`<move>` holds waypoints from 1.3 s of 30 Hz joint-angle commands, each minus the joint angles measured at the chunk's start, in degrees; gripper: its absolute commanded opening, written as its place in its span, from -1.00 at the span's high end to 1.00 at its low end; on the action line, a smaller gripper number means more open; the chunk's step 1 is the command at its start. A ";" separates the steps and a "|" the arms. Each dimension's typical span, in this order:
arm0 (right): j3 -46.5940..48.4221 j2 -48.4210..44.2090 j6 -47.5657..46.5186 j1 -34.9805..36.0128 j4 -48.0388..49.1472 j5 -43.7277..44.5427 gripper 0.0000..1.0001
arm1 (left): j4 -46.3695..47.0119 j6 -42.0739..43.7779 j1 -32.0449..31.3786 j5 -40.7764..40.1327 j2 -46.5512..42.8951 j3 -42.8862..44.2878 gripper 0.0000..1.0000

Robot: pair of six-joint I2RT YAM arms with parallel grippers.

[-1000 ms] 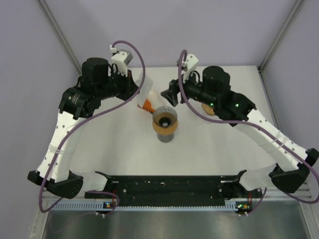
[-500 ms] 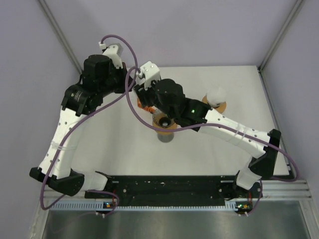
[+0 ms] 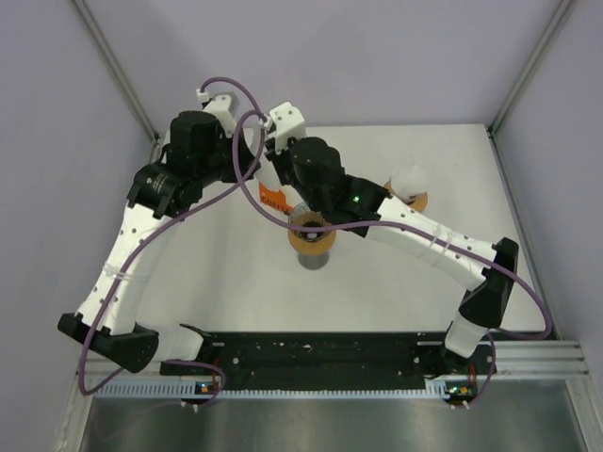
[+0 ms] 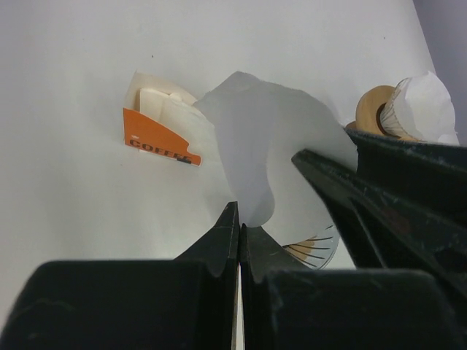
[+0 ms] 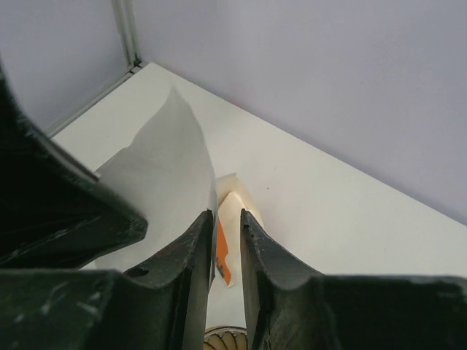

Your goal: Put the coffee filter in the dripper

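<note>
My left gripper (image 4: 239, 219) is shut on the lower edge of a white paper coffee filter (image 4: 270, 153) and holds it up in the air. The glass dripper (image 3: 311, 233) with a brown collar stands mid-table; its ribbed rim shows just below the filter in the left wrist view (image 4: 314, 248). My right gripper (image 5: 228, 219) has reached across to the filter (image 5: 168, 160). Its jaws stand slightly apart, with the filter's free edge lying against the inside of the left finger (image 5: 193, 248). In the top view the arms hide part of the filter.
An orange and white filter pack (image 3: 273, 199) lies on the table behind the dripper, below both grippers (image 4: 157, 135). A second dripper with a filter in it (image 3: 410, 184) stands on a wooden ring at the right. Enclosure walls close the back and sides.
My right arm has swung from the right side across the dripper to the filter held by my left gripper. The left gripper keeps hold of the filter and has shifted little.
</note>
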 commanded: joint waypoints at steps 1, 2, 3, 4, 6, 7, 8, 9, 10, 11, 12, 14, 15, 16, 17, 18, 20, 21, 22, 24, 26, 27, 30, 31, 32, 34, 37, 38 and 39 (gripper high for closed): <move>3.78 1.10 2.56 -2.94 0.08 -3.05 0.56 | 4.38 1.72 -0.03 1.88 -2.22 -1.77 1.00; 3.87 1.53 2.91 -3.29 -0.18 -4.01 0.60 | 4.65 1.90 -0.03 2.41 -2.31 -2.21 1.00; 3.87 1.71 3.17 -3.73 -0.36 -5.15 0.68 | 4.65 2.08 -0.03 2.59 -2.14 -2.47 1.00; 3.78 1.63 3.52 -3.99 -0.80 -6.21 0.83 | 4.65 2.51 -0.03 2.77 -2.05 -2.74 1.00; 3.70 1.36 3.88 -4.35 -1.76 -6.83 1.00 | 4.65 3.65 -0.03 2.16 -2.05 -3.18 1.00; 3.61 1.10 3.88 -4.43 -2.55 -6.92 1.00 | 4.65 4.62 -0.03 1.98 -2.14 -3.35 1.00; 3.43 0.66 3.88 -4.61 -3.34 -7.01 1.00 | 4.65 5.59 -0.03 2.06 -1.96 -3.36 1.00; 3.43 0.31 3.88 -4.78 -4.57 -7.45 1.00 | 4.39 6.55 -0.03 2.50 -2.05 -3.27 1.00; 3.61 -0.22 3.88 -5.13 -6.06 -7.97 1.00 | 4.12 7.17 -0.03 2.94 -1.79 -3.09 1.00; 3.87 -0.48 5.70 -5.49 -8.34 -8.76 1.00 | 3.69 7.96 -0.03 3.64 -1.70 -2.83 1.00; 4.65 -0.57 6.42 -5.75 -11.14 -9.73 1.00 | 3.25 8.58 -0.03 4.78 -1.61 -2.39 0.93; 5.19 -1.45 7.74 -6.45 -15.72 -11.83 1.00 | 2.28 9.72 -0.03 7.41 -1.52 -1.60 0.55; 5.10 -2.06 8.27 -6.72 -17.48 -12.63 1.00 | 1.93 9.73 0.06 8.82 -1.52 -1.16 0.38; 4.84 -3.02 8.71 -6.89 -19.67 -14.20 1.00 | 1.32 9.90 0.14 10.40 -1.43 -0.64 0.23; 4.58 -3.82 9.32 -7.07 -21.44 -15.35 1.00 | 0.87 9.81 0.41 12.07 -1.52 -0.02 0.12; 4.66 -4.69 10.02 -7.59 -22.93 -16.32 1.00 | 0.52 9.81 0.58 13.39 -1.43 0.51 0.04; 4.66 -6.01 11.34 -8.47 -26.27 -19.04 1.00 | 0.08 9.81 0.85 15.85 -1.52 1.56 -0.11; 4.75 -6.46 11.87 -9.00 -27.68 -20.10 1.00 | -0.01 9.81 0.93 16.47 -1.52 2.00 -0.18; 5.01 -6.98 12.40 -9.27 -29.52 -21.06 1.00 | -0.36 9.73 0.85 17.18 -1.43 2.18 -0.22; 5.54 -7.60 12.66 -9.53 -32.42 -22.38 1.00 | -0.36 9.55 0.93 18.32 -1.26 2.27 -0.27; 5.80 -7.78 13.02 -9.88 -35.15 -23.62 1.00 | -0.19 9.11 0.85 19.20 -0.91 1.57 -0.28; 5.89 -7.78 13.19 -9.97 -36.30 -24.41 1.00 | 0.08 8.94 0.85 19.55 -0.73 1.13 -0.29; 4.06 -7.78 13.63 -11.72 -37.71 -27.65 1.00 | 0.78 8.15 0.93 19.82 0.06 -0.45 -0.29; 3.35 -7.78 14.07 -12.34 -37.71 -28.88 1.00 | 0.96 7.80 0.94 19.91 0.32 -0.98 -0.29; 2.30 -7.52 14.16 -12.78 -37.71 -29.85 1.00 | 1.31 7.27 0.85 19.82 0.50 -1.42 -0.29; 1.41 -6.99 14.16 -13.05 -37.89 -30.56 1.00 | 2.79 6.22 0.85 19.82 0.33 -3.34 -0.30; 1.15 -5.59 13.81 -13.57 -38.24 -30.22 1.00 | 5.87 4.55 0.85 20.87 0.24 -7.04 -0.33; 1.15 -5.06 13.81 -13.84 -38.33 -29.87 1.00 | 6.31 4.11 0.85 20.87 0.67 -7.92 -0.34; 1.23 -4.53 13.63 -14.01 -38.33 -29.95 1.00 | 6.49 3.75 0.85 20.70 1.11 -8.62 -0.33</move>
